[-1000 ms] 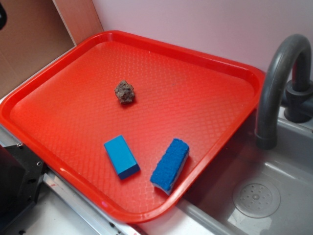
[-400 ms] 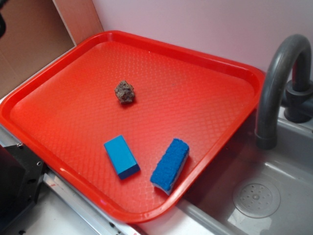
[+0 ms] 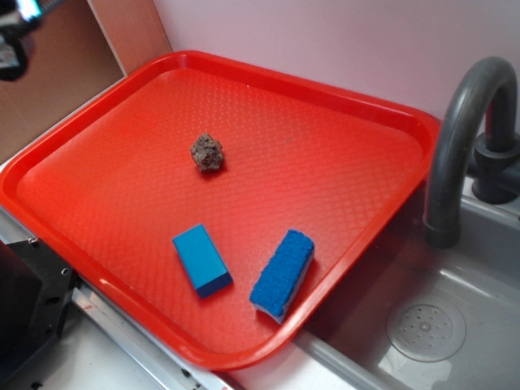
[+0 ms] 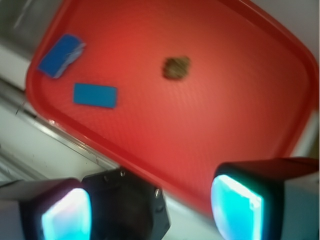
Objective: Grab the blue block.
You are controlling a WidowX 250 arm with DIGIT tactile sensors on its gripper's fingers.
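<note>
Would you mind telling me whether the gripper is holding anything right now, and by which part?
Nothing is held. The gripper has its jaws wide apart with only air between them, high above the tray. The blue block lies untouched on it.

No readable text, label or number appears anywhere.

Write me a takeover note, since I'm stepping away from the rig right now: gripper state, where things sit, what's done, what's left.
Gripper: open, empty, high above the near edge of the red plastic tray, far from the target.
Smooth cyan-blue rectangular block: flat on the tray near its front edge, untouched.
Darker blue rough sponge: beside the block, apart from it. Don't confuse them.
Small brown lumpy rock: mid-tray.
Done: nothing yet.
Left: move over the block, descend, close on it, lift.
</note>
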